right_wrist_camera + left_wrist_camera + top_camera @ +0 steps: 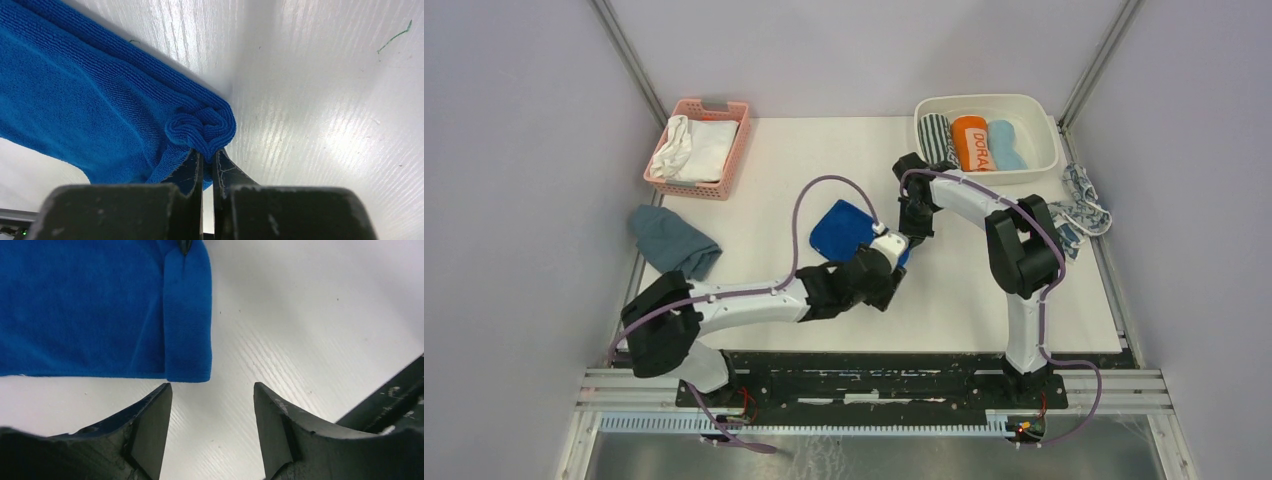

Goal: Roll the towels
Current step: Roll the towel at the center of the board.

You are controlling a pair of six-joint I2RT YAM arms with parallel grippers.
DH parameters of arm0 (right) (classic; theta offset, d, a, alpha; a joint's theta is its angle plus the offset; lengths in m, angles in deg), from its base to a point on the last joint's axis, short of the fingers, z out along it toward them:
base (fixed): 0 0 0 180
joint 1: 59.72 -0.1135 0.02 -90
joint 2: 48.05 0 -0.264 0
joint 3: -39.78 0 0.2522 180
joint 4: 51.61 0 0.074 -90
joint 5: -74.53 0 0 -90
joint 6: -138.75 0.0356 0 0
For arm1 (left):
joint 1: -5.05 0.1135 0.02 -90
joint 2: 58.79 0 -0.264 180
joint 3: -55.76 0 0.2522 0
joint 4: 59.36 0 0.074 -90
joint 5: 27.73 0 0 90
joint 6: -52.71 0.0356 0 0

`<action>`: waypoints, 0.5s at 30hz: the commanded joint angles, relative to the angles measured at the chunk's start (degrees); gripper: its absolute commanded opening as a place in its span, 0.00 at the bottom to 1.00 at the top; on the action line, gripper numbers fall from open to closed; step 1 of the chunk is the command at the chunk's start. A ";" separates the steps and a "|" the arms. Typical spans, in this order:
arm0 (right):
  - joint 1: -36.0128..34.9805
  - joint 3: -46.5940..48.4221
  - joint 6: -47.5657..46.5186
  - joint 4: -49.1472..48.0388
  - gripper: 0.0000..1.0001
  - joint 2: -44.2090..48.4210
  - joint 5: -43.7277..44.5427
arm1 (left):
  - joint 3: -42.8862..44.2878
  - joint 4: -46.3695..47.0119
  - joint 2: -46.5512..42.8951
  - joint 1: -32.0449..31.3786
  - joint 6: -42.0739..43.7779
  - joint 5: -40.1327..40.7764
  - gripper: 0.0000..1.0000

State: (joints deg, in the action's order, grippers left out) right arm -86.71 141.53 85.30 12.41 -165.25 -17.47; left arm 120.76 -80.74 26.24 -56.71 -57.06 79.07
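- The royal blue towel (844, 228) lies on the white surface (984, 290), near its middle, with one edge curled into a small roll.
- The right tool (206, 159) is clamped on that rolled edge.
- The left tool (212, 390) has its fingers apart, just beside the towel's hem, gripping nothing.

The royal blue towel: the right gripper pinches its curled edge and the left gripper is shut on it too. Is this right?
No. In the left wrist view the left gripper is open, beside the royal blue towel, holding nothing. The right gripper does pinch its curled edge.
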 commanded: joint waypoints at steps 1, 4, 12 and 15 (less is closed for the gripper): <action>0.09 1.95 -0.13 0.39 0.03 -1.18 2.39 | 5.79 1.22 6.54 -5.85 11.39 18.88 0.69; 0.08 2.01 -0.08 0.28 0.03 -1.21 1.96 | 10.27 0.21 13.40 -8.54 14.64 24.74 0.70; 0.09 1.69 -0.21 -0.05 0.03 -0.89 0.78 | 16.64 -0.56 25.85 -9.92 19.80 32.93 0.70; 0.15 1.43 -0.28 -0.39 0.03 -0.65 0.41 | 17.56 -0.19 28.52 -9.76 21.35 33.53 0.68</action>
State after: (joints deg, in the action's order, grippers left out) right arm -86.71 141.70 85.30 12.48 -165.39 -17.65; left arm 134.95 -81.83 52.23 -66.50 -40.62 106.61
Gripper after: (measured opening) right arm 0.074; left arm 0.697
